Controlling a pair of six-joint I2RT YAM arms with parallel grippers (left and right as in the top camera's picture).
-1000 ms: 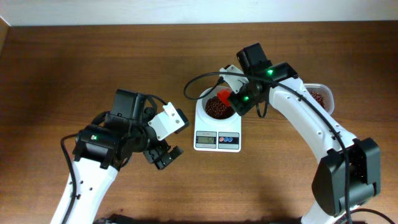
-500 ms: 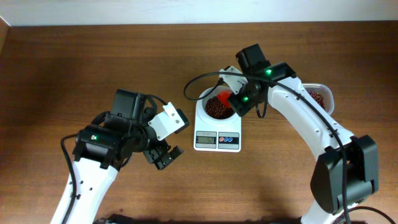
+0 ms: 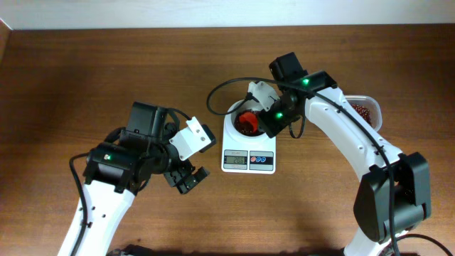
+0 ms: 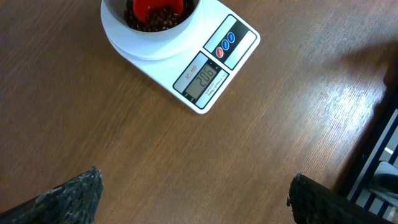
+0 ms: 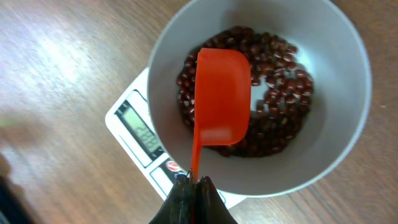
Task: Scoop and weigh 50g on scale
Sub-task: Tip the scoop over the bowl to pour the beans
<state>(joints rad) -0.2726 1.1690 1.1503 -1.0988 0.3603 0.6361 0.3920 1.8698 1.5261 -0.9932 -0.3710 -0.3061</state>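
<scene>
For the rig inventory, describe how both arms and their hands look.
White links with black joint housings on both the left arm and right arm. Small green lights glow on each; black cables loop beside the wrists. The left hand has dark, rough-textured fingers; the right hand is black.

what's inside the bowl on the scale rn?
Red-brown beans lie across the bottom of the bowl. An orange scoop sits over them, its handle pinched in the right gripper. The scoop hides whatever lies directly beneath it.

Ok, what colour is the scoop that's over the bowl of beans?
Bright orange-red. The scoop shows best in the right wrist view.
</scene>
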